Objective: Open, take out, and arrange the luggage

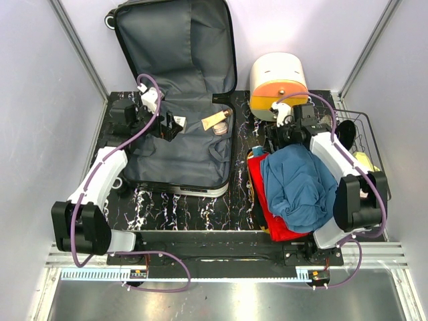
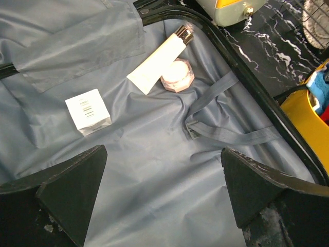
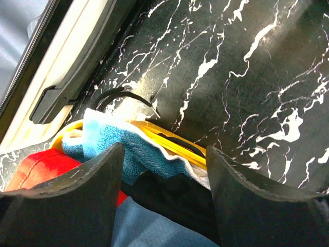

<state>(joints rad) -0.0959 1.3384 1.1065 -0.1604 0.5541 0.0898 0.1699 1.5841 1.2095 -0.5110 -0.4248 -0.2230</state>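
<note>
A black, white-veined marble table [image 1: 200, 207] sits between pale walls. On its left half the small hard-shell luggage [image 1: 180, 154] lies open. Its lid leans on the far wall, so the grey fabric lining is exposed for unpacking. The left end effector [image 2: 162, 153] hovers over the lower half, released and holding nothing. It is probably poised to pick among a small white barcoded box [image 2: 87, 110], a cream tube with a gold cap [image 2: 157, 64] and a pink faceted jar [image 2: 177, 74] touching it. To the right, a blue garment [image 1: 301, 184] and red cloth [image 1: 264, 194] are heaped on a yellow tray [image 2: 298, 110], apparently the arranging spot. The right end effector [image 3: 164, 149] hangs just over the heap's far edge, jaws apart and empty. A white-and-orange rounded box [image 1: 277, 77] stands farther back.
</note>
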